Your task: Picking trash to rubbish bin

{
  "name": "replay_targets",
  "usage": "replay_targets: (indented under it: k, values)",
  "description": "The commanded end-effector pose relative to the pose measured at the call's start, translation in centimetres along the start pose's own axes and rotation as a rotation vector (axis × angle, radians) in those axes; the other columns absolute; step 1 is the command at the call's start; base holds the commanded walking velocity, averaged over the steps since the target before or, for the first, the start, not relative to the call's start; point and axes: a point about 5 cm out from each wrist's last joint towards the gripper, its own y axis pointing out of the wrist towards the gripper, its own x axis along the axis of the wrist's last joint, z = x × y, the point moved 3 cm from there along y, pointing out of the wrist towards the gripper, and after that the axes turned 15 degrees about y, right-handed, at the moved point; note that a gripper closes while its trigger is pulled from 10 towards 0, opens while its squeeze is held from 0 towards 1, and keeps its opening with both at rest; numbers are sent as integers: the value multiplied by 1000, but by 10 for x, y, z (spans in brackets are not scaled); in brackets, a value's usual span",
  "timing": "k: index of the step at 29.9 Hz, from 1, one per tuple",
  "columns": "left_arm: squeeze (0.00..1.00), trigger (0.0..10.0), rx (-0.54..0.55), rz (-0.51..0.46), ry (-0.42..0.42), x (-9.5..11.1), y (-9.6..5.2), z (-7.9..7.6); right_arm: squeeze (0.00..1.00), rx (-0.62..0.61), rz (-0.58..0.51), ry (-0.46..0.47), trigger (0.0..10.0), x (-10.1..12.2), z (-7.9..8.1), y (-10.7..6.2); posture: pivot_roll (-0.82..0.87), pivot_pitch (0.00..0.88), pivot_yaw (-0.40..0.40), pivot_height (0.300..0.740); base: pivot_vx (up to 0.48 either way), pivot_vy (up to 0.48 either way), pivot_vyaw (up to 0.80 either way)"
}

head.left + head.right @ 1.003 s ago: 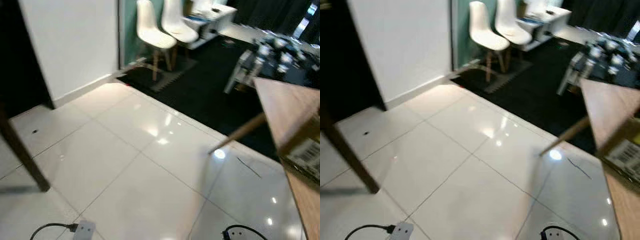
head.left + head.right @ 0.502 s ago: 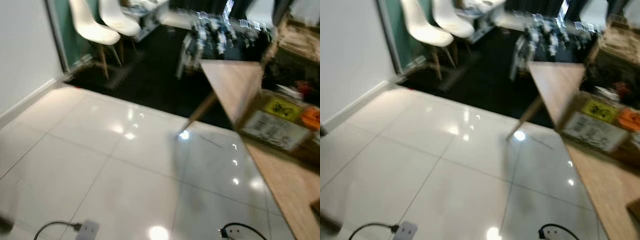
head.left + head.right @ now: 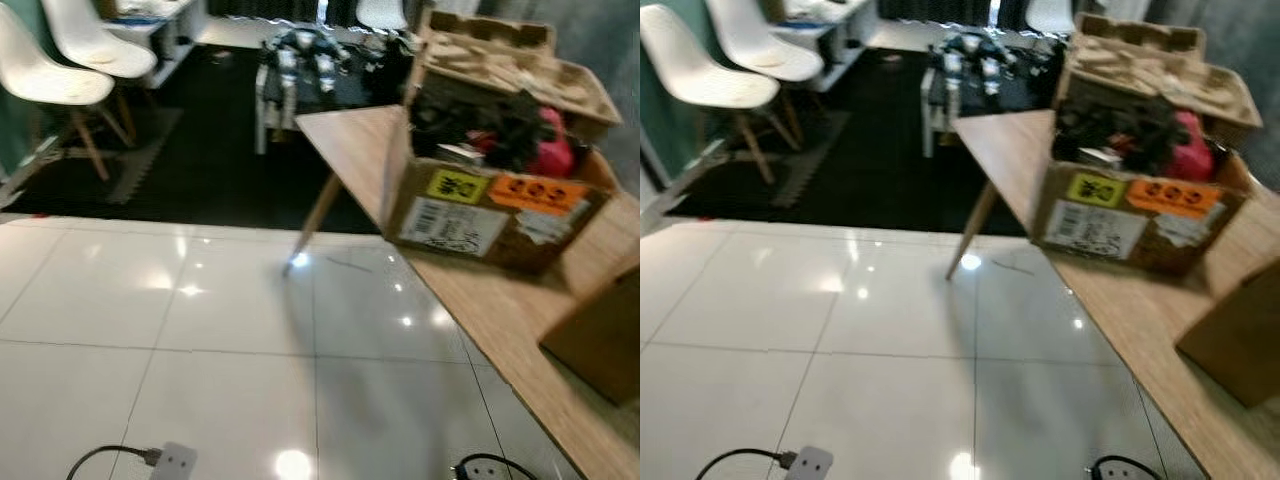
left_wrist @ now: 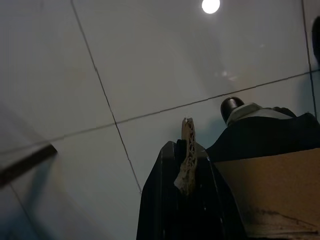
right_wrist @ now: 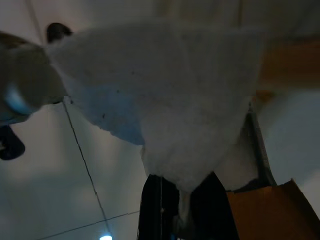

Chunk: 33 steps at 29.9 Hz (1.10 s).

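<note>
Tiled floor (image 3: 230, 340) in foreground. Power strip (image 3: 172, 462) on floor at near edge, left; cable (image 3: 490, 466) at near edge, right. Wooden table (image 3: 500, 310) along right side. Open cardboard box (image 3: 490, 190) on tabletop near far corner; smaller box (image 3: 600, 335) nearer, at right edge. Two chairs (image 3: 60, 70) far left.

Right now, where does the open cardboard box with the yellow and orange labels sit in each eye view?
Left eye view: cardboard box at upper right, standing on the wooden table.
Right eye view: same box at upper right, again on the table.
Shared landmark: the slanted table leg just left of the box, above a bright floor glint.
</note>
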Motion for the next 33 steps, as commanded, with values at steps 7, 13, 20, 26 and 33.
replay_targets:
  k: [7, 13, 20, 26, 33]
  values:
    - [0, 10000, -105, 151, 25, -45, -7, -32, 0, -38, 14, 35, 10000, -6, -9, 0, 56, 97, -45, 740, 0, 0, -800]
    - [0, 10000, -104, 154, 27, -46, -7, -32, 0, -54, 14, 56, 10000, -7, -11, 0, 56, 97, -43, 740, 0, 0, -800]
    - [0, 10000, -97, 151, 27, -46, -7, -29, 0, -64, 7, 76, 10000, -6, -13, 0, 56, 96, -45, 740, 0, 0, -800]
    - [0, 10000, -92, 145, 24, -44, -6, -28, 0, -72, 3, 81, 10000, -5, -15, 0, 54, 95, -47, 740, 0, 0, -800]
    - [0, 10000, -89, 137, 25, -41, -6, -27, 0, -83, -2, 95, 10000, -3, -17, 0, 50, 94, -46, 740, 0, 0, -800]
